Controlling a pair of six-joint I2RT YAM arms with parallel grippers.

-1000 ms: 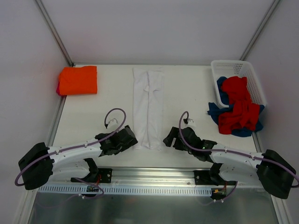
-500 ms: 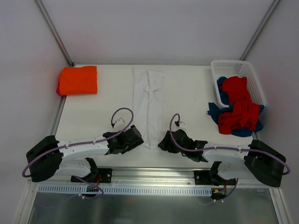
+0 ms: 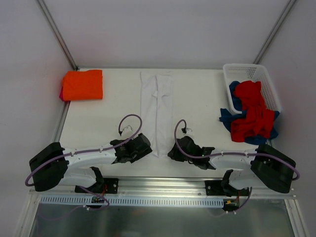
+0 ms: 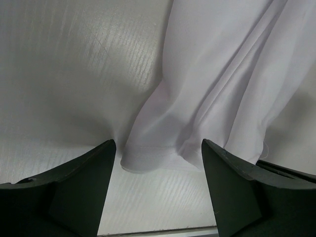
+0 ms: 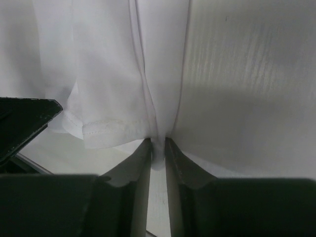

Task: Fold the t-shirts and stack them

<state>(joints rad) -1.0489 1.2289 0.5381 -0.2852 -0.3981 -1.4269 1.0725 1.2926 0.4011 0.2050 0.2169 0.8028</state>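
While the right gripper had its fingers pressed almost together on a raised ridge of cloth at the near right corner of the white t-shirt, the left gripper stood spread wide. It had one finger on either side of the near left corner and its stitched hem, gripping nothing. The shirt lay as a long narrow strip down the middle of the table, its sides turned in, running from the far edge toward the arms. It looked thin, limp and very light, so it would probably sag and slide apart if lifted by a single layer. The best hold seemed to be at the two near corners, biting through every layer just behind the hem. An orange t-shirt sat folded at the far left corner. At the far right, red t-shirts and a blue t-shirt spilled from a white basket onto the table.
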